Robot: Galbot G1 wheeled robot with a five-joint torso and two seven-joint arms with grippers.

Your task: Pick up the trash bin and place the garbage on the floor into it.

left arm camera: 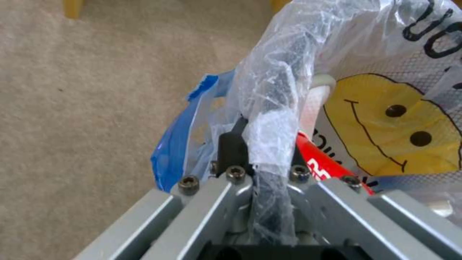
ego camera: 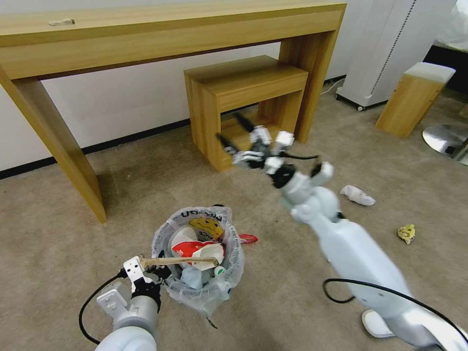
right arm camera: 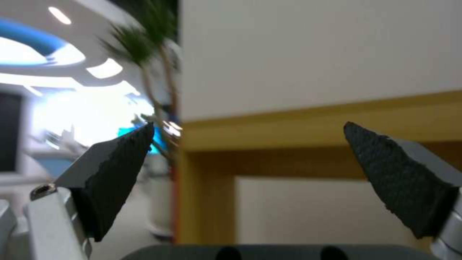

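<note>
the left gripper [ego camera: 155, 273] sits low at the near left, clamped on the rim of the trash bin [ego camera: 197, 253], which stands on the beige floor [ego camera: 273, 273] just in front of the robot; in the left wrist view the dark rim, wrapped in the crinkled plastic bag [left arm camera: 284, 94], runs straight between the closed fingers [left arm camera: 233, 144], with the bag's blue trim [left arm camera: 175, 144] hanging to one side and the yellow smiley [left arm camera: 399, 126] on the other. the bin is already crowded with garbage: a crushed red-white cup [ego camera: 192, 246], a pale blue piece lower down, and a wooden stick [ego camera: 178, 262] lying across the opening with one end near the left gripper. a red wrapper [ego camera: 247, 238] lies on the carpet touching the bin's far right side. the right gripper [ego camera: 233, 131] is raised out ahead over the carpet, in front of the small wooden stool [ego camera: 243, 105] tucked under the long wooden desk [ego camera: 161, 34], its black-padded fingers [right arm camera: 120, 173] spread wide with nothing between them. further to the right, well apart from the bin, a white tissue [ego camera: 357, 194] and a yellow wad [ego camera: 407, 233] rest on the floor, and a white slipper [ego camera: 376, 324] shows at the near edge, partly hidden behind the right arm.
</note>
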